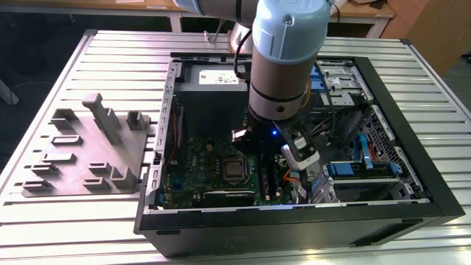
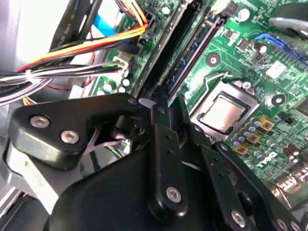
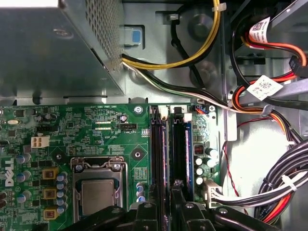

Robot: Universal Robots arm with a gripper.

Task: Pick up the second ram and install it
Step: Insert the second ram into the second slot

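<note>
My black gripper (image 3: 166, 204), its fingers pressed nearly together, hovers over the long black memory slots (image 3: 169, 154) of the green motherboard (image 3: 96, 130), where the thin dark green-blue second ram (image 3: 186, 159) sits beside the silver processor socket (image 3: 98, 192).

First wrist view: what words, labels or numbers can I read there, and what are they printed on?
White cable tag: dark print, too small to read.
Green motherboard: tiny white lettering beside the parts, too small to read.
White logo at the motherboard's edge: partly cut off, not quoted.
Nothing here can be quoted with confidence.
</note>
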